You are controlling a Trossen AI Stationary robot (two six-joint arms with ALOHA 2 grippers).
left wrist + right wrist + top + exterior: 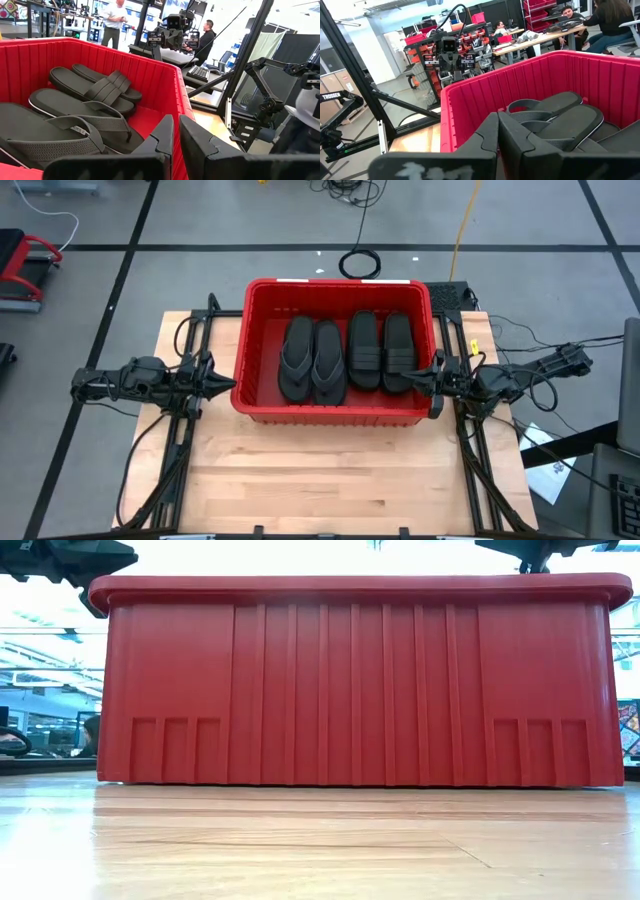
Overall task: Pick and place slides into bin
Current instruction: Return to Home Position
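The red bin (340, 412) stands at the table's far middle and fills the low view (350, 690). Inside it lie two black thong flip-flops (312, 360) on the left and two black band-strap slides (380, 350) on the right, soles down on the bin floor. They also show in the left wrist view (75, 115) and the right wrist view (560, 120). My left gripper (230, 387) is shut and empty at the bin's left rim (176, 120). My right gripper (420, 380) is shut and empty at the bin's right rim (497, 116).
Bare wooden table top (320, 480) lies in front of the bin. Black arm frames (180, 460) run along both table sides. People sit and stand at benches in the room beyond (205, 35).
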